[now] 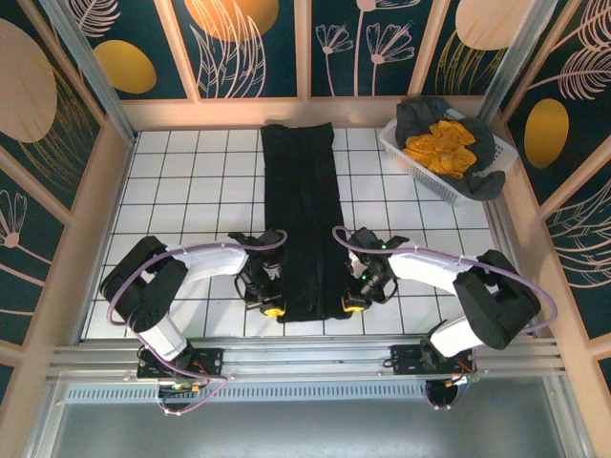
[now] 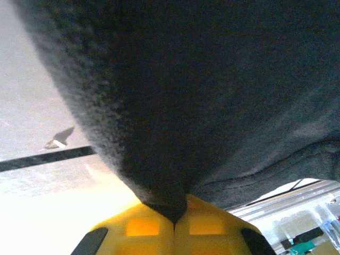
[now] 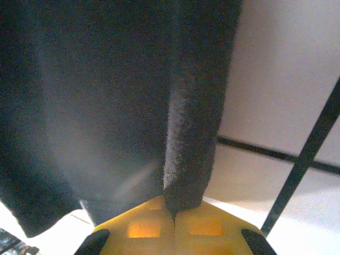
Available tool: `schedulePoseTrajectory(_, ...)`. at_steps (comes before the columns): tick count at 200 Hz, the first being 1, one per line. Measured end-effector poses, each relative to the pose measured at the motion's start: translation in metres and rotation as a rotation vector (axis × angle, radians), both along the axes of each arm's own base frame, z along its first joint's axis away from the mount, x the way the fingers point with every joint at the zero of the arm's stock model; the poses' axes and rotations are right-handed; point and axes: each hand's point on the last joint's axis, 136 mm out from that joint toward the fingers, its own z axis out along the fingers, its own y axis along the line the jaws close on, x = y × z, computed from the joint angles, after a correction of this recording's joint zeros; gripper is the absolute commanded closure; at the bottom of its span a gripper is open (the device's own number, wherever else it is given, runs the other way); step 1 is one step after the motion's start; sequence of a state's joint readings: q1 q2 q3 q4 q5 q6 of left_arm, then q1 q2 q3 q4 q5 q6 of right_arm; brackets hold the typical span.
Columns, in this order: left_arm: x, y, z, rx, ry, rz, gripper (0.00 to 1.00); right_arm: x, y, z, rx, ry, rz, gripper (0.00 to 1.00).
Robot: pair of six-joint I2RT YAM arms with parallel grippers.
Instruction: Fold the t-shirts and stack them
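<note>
White tiled table (image 1: 181, 181) carries the black cloth t-shirt (image 1: 301, 191), a narrow central strip. Left gripper (image 1: 274, 308) and right gripper (image 1: 353, 305) pinch its near corners; the crosswise fold probably needs both carried forward evenly.

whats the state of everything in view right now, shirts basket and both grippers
black t-shirt: folded lengthwise into a long narrow strip, lying on the table
left gripper: shut on the black t-shirt's near left corner
right gripper: shut on its near right corner
mustard-yellow t-shirt: crumpled, unfolded, in the white basket
dark grey t-shirt: crumpled in the basket, spilling over its rim
white basket: upright, holding both crumpled shirts
</note>
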State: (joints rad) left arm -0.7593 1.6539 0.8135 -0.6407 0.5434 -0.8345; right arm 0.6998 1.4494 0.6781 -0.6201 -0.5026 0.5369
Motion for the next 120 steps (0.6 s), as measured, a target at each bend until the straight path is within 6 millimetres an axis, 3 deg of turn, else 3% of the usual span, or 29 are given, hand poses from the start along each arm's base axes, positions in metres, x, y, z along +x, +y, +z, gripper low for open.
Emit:
schedulePoseTrajectory(39,-0.023,0.016,0.001,-0.03,0.015,0.0,1.0,-0.029,0.002,0.01,0.049,0.059,0.044,1.0)
schedulePoseTrajectory(74,-0.019,0.018,0.004,-0.006,-0.004,0.004,1.0,-0.029,0.004,0.017,0.053,0.077,0.033,1.0)
schedulePoseTrajectory(93,-0.006,0.014,0.015,-0.001,-0.053,0.015,1.0,-0.013,0.007,0.029,0.061,0.057,-0.005,1.0)
schedulePoseTrajectory(120,0.031,0.004,0.044,-0.072,-0.144,0.105,1.0,0.035,0.004,0.053,0.063,-0.015,-0.126,1.0)
